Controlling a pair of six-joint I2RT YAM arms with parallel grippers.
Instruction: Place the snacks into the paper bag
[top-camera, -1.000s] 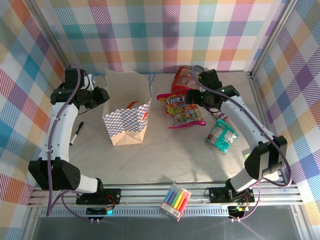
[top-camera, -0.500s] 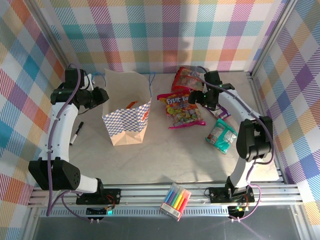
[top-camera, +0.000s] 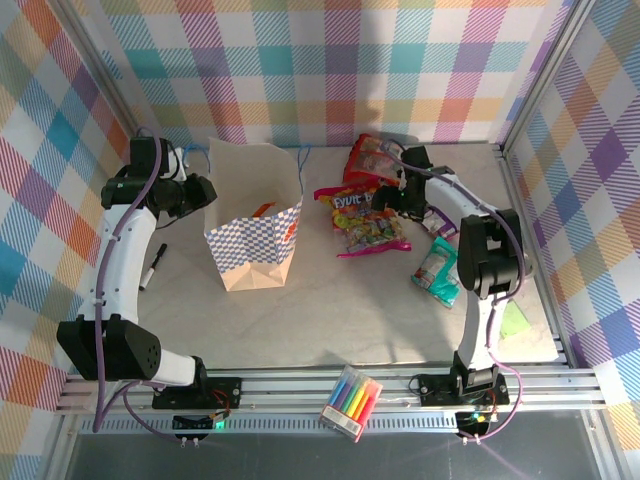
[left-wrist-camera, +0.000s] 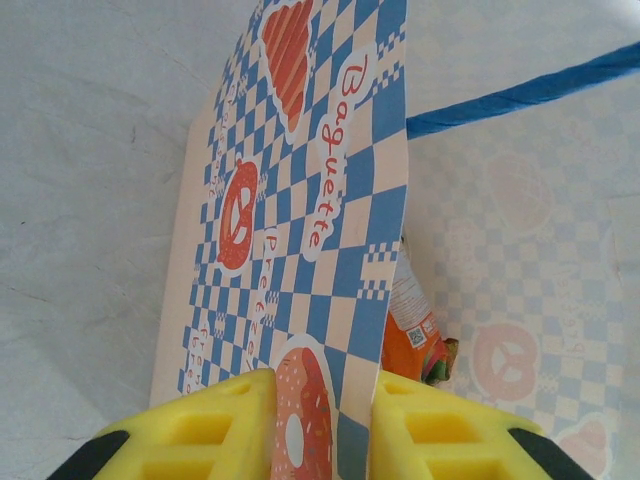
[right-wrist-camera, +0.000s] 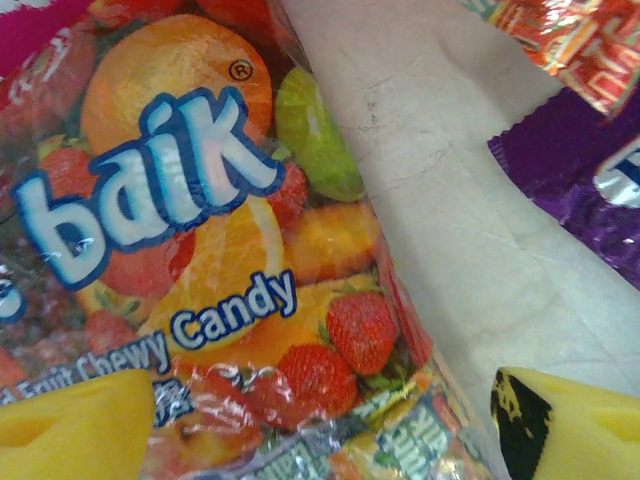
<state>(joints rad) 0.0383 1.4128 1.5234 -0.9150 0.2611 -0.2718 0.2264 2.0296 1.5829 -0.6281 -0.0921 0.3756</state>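
Plaid walls enclose a pale table (top-camera: 330, 320). You have the right gripper (right-wrist-camera: 320, 430) spread wide, close over the fruit candy packet (right-wrist-camera: 200, 250). One finger stands over the packet and the other over bare table, so the packet's edge runs between them (shift toward the packet before closing). The right arm is the nearer one. The left gripper (left-wrist-camera: 322, 420) is part open at the wall of the paper bag (top-camera: 255, 235), which stands upright with its mouth open, left of the packet.

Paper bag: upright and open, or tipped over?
Upright and open: the paper bag stands on its base, mouth upward, the left gripper part open at its rim, an orange packet visible inside.
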